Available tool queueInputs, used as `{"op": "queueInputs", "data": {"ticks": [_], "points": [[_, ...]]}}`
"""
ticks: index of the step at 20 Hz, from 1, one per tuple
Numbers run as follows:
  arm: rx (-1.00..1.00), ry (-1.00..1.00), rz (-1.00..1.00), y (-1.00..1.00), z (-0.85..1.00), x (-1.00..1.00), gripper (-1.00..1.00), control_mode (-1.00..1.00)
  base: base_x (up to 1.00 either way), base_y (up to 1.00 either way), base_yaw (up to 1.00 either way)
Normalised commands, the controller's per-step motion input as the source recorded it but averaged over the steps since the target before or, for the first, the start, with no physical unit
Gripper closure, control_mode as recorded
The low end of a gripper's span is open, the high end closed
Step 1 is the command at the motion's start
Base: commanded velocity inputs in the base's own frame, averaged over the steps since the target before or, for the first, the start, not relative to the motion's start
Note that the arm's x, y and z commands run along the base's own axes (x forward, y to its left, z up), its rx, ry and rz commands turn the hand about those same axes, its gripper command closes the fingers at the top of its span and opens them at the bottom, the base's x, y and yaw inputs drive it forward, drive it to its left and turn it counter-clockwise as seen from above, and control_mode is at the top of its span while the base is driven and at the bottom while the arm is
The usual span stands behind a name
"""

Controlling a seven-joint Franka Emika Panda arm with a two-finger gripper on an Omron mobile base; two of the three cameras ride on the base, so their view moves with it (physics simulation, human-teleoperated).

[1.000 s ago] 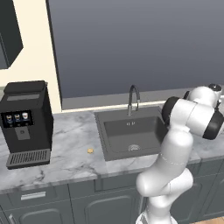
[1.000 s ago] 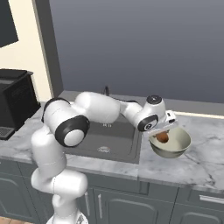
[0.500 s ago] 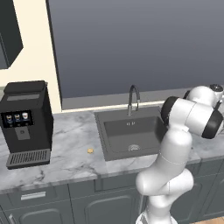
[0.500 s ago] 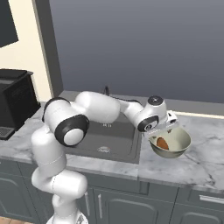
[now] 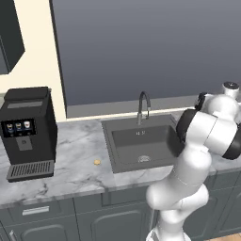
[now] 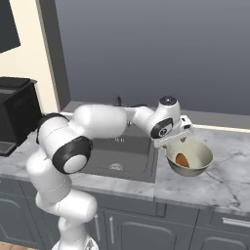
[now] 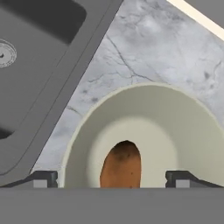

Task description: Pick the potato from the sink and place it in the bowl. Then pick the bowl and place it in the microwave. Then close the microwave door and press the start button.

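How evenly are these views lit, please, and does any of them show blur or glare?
Right base view: flat, even light, sharp, with soft shading inside the bowl around the potato. Hand view: no glare, edges slightly soft. Left base view: the sink is dark but readable.

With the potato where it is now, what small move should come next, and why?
Probably lift the gripper clear, then shift toward the bowl's rim to grasp it. The potato lies inside the bowl, the jaws stand wide on either side of it without touching it, and the bowl sits on the counter right of the sink.
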Motion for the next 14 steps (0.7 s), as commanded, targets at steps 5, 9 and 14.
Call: {"op": "queueInputs", "data": {"ticks": [5, 9, 14], "points": [[-0.07, 0.19, -0.04, 0.40, -0.41, -0.15, -1.00, -1.00, 0.00, 0.00, 0.00], [0.00, 0.16, -0.03, -0.09, -0.34, 0.02, -1.00, -1.00, 0.00, 0.00, 0.00], [0.00, 0.09, 0.00, -0.35, -0.30, 0.20, -1.00, -1.00, 0.00, 0.00, 0.00]]}}
